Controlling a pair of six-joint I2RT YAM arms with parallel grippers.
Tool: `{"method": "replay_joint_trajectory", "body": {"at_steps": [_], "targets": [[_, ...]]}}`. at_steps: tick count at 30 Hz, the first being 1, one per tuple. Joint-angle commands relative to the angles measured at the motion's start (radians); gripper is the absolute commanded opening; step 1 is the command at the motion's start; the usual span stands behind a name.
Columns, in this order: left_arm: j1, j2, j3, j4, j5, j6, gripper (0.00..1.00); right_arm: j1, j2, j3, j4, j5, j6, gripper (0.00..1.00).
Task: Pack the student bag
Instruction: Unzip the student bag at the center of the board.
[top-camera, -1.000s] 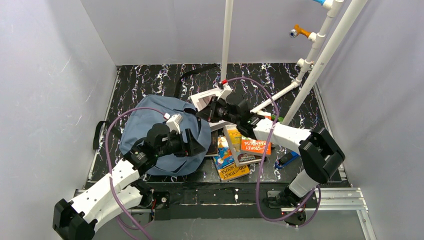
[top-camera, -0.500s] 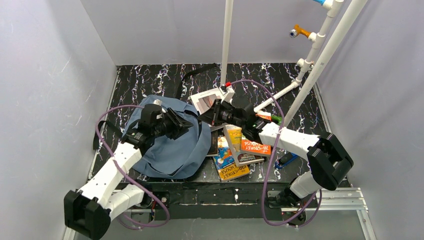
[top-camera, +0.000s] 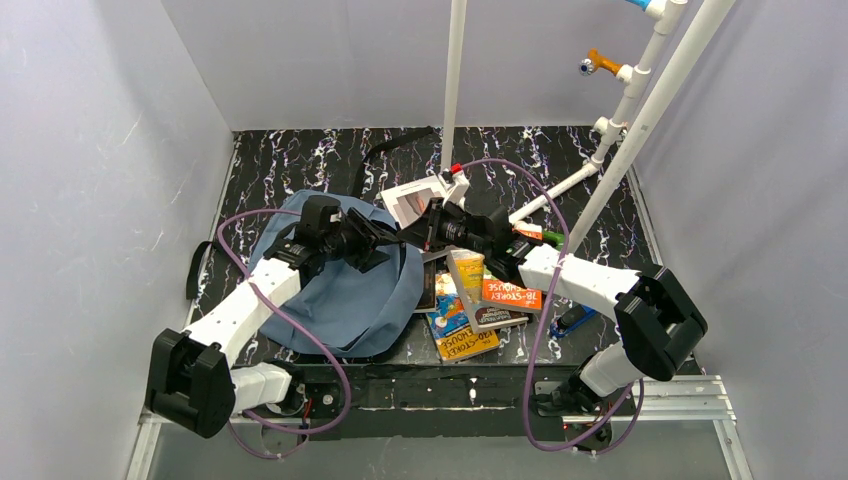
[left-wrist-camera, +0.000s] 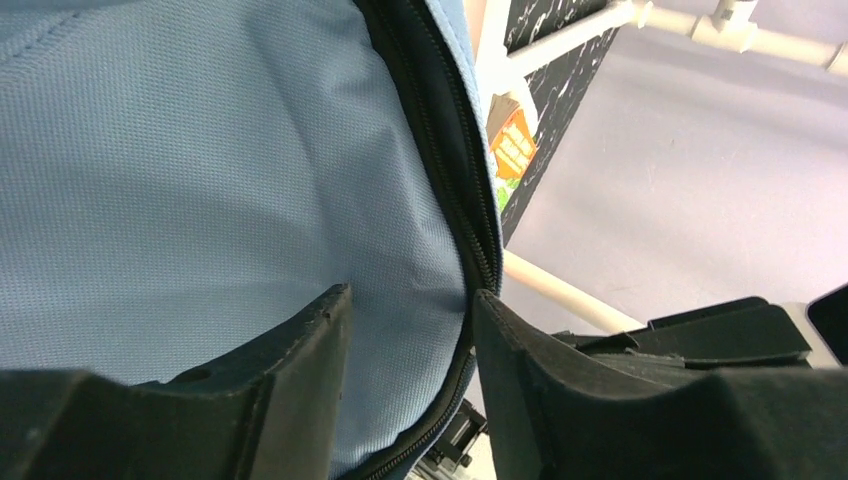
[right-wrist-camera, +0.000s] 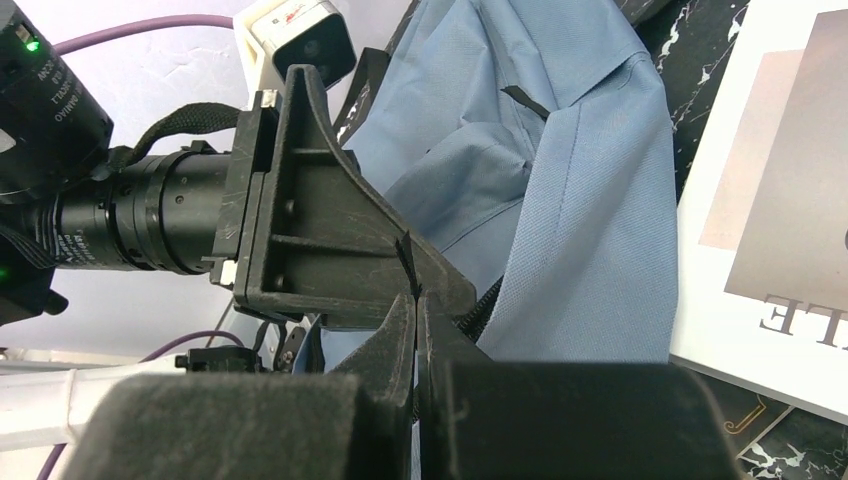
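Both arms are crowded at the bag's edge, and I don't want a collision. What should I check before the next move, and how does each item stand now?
1. Left gripper straddles the zipper edge of the student bag: ok.
2. Left gripper's hold on that edge is firm: cannot tell.
3. Right gripper is shut: ok. Whether it pinches fabric: cannot tell.
4. Clearance between the two grippers: not ok, hardly any gap shows.
5. Bag mouth wide enough for a book: cannot tell.
6. Book pile lies uncovered beside the bag: ok.

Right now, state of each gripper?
Left gripper: fingers apart astride the student bag's zipper edge; grip cannot be told.
Right gripper: fingers shut; anything pinched cannot be told.
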Motion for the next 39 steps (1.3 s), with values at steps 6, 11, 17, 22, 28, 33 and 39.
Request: {"method": "replay_joint_trajectory", "body": {"at_steps": [6,11,17,22,28,33,39], "targets": [[0.005,-0.028,0.011,-0.003,-0.067,-0.058,0.62,-0.001,-0.052,0.032,0.081,-0.035,-0.003,0.01],[0.006,0.008,0.002,0.030,-0.048,-0.083,0.49,-0.001,-0.059,0.032,0.081,-0.037,-0.011,0.01],[0.006,0.049,-0.041,0.088,-0.005,-0.102,0.28,-0.001,-0.060,0.040,0.085,-0.039,-0.006,0.01],[0.006,0.077,-0.043,0.132,0.015,-0.081,0.44,-0.001,-0.057,0.042,0.096,-0.039,-0.005,0.01],[0.005,0.132,-0.068,0.191,0.061,-0.080,0.46,-0.001,-0.052,0.033,0.115,-0.042,0.006,0.01],[0.005,0.153,-0.064,0.253,0.072,-0.049,0.43,-0.001,-0.044,0.038,0.113,-0.050,0.012,0.01],[0.006,0.113,-0.039,0.287,-0.017,0.011,0.00,-0.001,-0.057,0.021,0.105,-0.057,0.002,0.01]]}}
